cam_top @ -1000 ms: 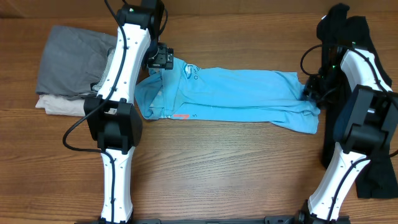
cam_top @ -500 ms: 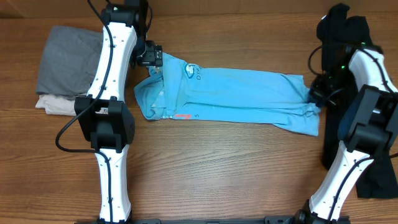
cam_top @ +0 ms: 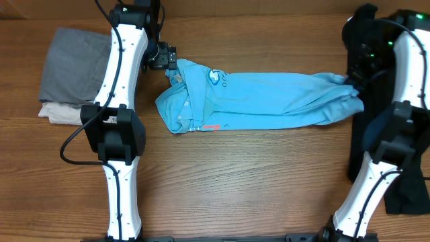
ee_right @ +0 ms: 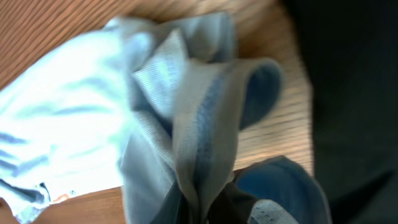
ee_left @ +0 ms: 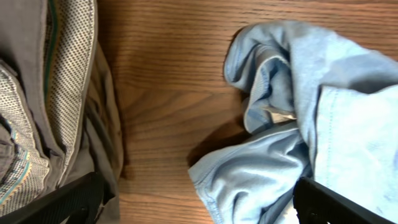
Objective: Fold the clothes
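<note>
Sky-blue T-shirt [cam_top: 269,101] lies long and narrow across the middle of the wooden table [cam_top: 255,181], overhead. Its collar end is bunched and rumpled at the left, and red print shows near the lower edge. The right end is drawn into a point at the right gripper [cam_top: 354,79], in front of the black garment [cam_top: 368,30]. The left gripper [cam_top: 168,62] hovers just beside the collar bunch. Grey folded garment [cam_top: 70,64] on a beige one [cam_top: 57,115] sits at far left, apart from the shirt.

Left wrist: fingers [ee_left: 68,202] are spread wide with nothing between them but bare wood and the shirt's crumpled edge. The grey garment's mesh lining lies close on one side.

Right wrist, blurred: the claw is pressed together, pinching a gathered fold of the shirt's hem. Dark cloth fills the side of the view.

Judgement: the step looks like folding the shirt's right end over toward the left. To do it well:
- The right should hold its pinch firm and carry the end over to the left, without dragging the shirt onto the black garment.
- The left needs to come down on the blue edge only, clear of the grey pile, and take a clean single layer of the collar-side bunch.
- Flatten that left lump first, or the fold will come out crooked.
</note>
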Controlling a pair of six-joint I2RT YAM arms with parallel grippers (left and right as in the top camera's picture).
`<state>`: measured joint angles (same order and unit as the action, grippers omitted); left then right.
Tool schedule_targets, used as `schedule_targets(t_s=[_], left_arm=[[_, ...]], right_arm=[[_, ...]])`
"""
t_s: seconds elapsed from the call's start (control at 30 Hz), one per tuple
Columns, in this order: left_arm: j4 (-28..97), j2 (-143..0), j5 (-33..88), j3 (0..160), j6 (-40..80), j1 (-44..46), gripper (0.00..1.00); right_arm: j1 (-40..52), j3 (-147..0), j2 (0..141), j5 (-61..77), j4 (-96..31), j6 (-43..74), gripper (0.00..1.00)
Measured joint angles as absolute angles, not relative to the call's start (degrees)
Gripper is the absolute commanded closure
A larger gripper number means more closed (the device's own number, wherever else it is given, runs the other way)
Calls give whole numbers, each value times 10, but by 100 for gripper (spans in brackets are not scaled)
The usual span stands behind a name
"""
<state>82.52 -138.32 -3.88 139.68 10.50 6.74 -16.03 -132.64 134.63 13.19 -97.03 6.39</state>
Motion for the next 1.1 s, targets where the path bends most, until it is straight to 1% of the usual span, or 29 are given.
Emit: schedule_targets(t_s=[0.27,0.43,0.47,0.5,0.53,0.57,0.6,0.63,0.67,0.87,0.9,1.1], left_arm=[[820,-1383,-23,1397,103,67,0],[816,-1383,-21,1397,103,67,0],[816,-1383,-21,1397,103,67,0],[816,-1383,-21,1397,103,67,0],[816,-1383,-21,1397,103,67,0],[816,-1383,-21,1397,102,67,0],[816,-1383,-21,1397,101,67,0],[816,-1383,-21,1397,101,67,0],[816,-1383,-21,1397,101,67,0],[816,-1383,-15,1397,98,67,0],[816,-1383,-9,1397,91,67,0],[818,-1383,44,1391,57,67,0]], right_arm=[[-18,-1326,1346,131,-948,69,96],[73,-1324,1346,106,-909,105,96],[84,-1321,1346,104,-901,110,89],[96,-1317,1346,101,-892,115,57],[107,-1310,1346,99,-884,122,37],[120,-1301,1346,97,-876,131,19],[129,-1294,1346,96,-874,134,10],[136,-1289,1346,96,-874,137,7],[141,-1286,1346,95,-876,138,5],[157,-1283,1346,98,-894,142,2],[155,-1284,1346,99,-895,143,0],[101,-1284,1330,101,-897,143,0]])
